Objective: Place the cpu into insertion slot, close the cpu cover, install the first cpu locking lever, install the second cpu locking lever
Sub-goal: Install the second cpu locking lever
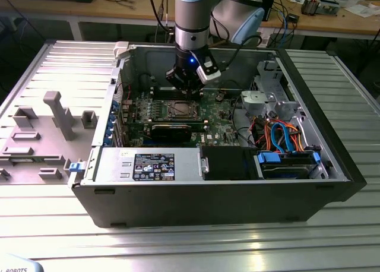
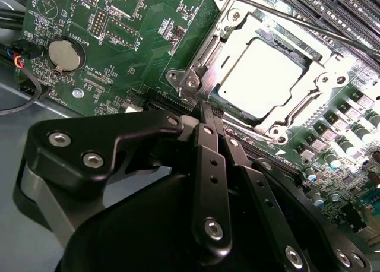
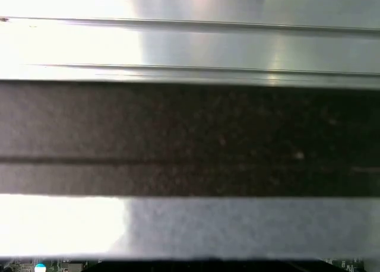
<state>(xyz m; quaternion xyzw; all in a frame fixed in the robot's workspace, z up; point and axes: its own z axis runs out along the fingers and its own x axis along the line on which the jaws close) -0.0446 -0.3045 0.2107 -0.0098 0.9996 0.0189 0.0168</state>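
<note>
Sitting in the slot (image 2: 264, 82) already is the cpu (image 2: 261, 76), its pale metal top showing through the window of the cover (image 2: 234, 37), which looks folded down flat around it in the second wrist view. So the first two steps seem done, judging by how things lie. The levers are the fuzzy part: a thin metal rod (image 2: 297, 19) runs along the far side of the socket and could be one of them, but whether it's hooked under its catch can't be told, so the lever steps may well be what's left.

The gripper (image 2: 202, 108) has its fingertips pressed together with nothing between them, touching or just beside the socket's near corner. In the exterior view it (image 1: 189, 89) hangs just behind the socket (image 1: 178, 110), inside the open case (image 1: 237, 198), over the green board (image 2: 148, 40). A coin cell (image 2: 64, 54) sits well apart from the socket.
</note>
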